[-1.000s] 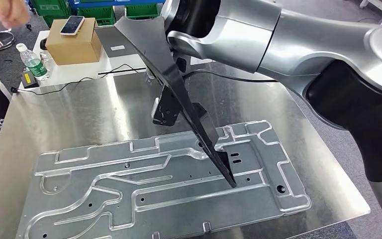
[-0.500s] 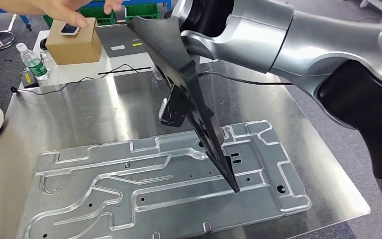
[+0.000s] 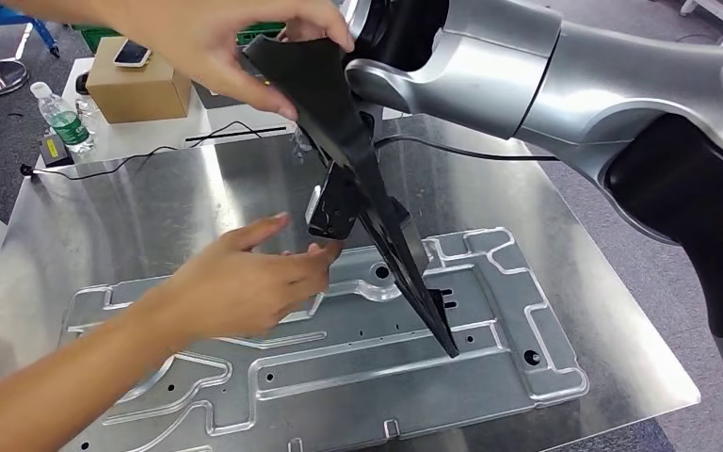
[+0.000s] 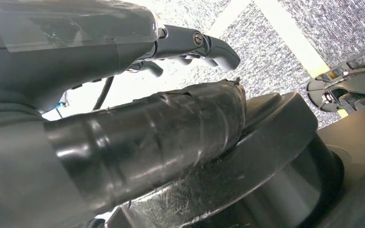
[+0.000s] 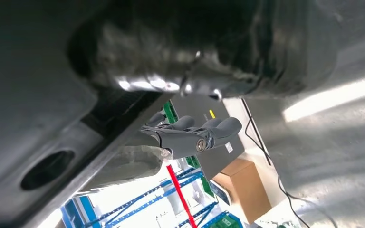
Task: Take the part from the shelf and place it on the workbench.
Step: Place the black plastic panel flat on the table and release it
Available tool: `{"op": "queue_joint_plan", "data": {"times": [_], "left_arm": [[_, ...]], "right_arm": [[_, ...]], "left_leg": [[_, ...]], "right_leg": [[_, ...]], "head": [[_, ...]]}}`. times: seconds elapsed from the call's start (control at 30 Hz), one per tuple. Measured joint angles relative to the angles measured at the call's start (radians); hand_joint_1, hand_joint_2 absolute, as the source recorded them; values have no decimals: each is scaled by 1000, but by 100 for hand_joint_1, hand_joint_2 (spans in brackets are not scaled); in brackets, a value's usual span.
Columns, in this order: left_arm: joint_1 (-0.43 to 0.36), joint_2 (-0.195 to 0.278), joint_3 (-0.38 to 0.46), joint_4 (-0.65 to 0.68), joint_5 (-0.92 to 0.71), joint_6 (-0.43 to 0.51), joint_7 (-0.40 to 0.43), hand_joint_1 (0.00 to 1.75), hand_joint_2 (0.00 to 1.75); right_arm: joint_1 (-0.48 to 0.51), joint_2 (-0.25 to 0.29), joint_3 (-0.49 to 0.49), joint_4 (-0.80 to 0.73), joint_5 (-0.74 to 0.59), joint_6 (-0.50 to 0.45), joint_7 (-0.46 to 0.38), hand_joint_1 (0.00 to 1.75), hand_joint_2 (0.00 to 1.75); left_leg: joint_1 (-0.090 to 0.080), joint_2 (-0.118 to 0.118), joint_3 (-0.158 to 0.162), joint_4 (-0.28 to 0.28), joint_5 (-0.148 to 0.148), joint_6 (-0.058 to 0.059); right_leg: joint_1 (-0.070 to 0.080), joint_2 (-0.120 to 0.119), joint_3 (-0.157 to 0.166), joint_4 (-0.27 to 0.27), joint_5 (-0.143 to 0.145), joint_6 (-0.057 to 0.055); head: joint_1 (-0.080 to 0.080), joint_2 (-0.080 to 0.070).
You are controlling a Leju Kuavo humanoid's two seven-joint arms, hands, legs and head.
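The part (image 3: 358, 179), one long black tapering piece, is being held steeply tilted above the workbench (image 3: 151, 207).
Its narrow tip is pointing down and toward the robot, touching or just above the single ribbed metal plate (image 3: 339, 367) lying on the workbench, while its broad end is being raised at the far side. The part is being grasped around its middle by the right hand (image 3: 334, 209), whose fingers (image 5: 204, 135) are being kept curled beside its dark edge. The broad end is being gripped by one person's hand (image 3: 216, 42), and that person's other hand (image 3: 245, 278) is being held open just beside the right hand. The left hand (image 4: 123, 95) is being kept with fingers loosely bent on nothing. Beyond the workbench, one phone (image 3: 132, 54) is lying on one cardboard box (image 3: 138, 89), with one bottle (image 3: 64, 118) nearby.
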Motion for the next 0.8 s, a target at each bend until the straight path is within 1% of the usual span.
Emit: {"op": "queue_joint_plan", "data": {"times": [0.8], "left_arm": [[-4, 0, 0, 0, -36, -8, -1, 0, 0]], "right_arm": [[-3, -3, 0, -1, -12, 2, 7, 0, 0]], "left_leg": [[0, -1, 0, 0, 0, 0]], "right_leg": [[0, 0, 1, -1, 0, 0]], "head": [[0, 0]]}}
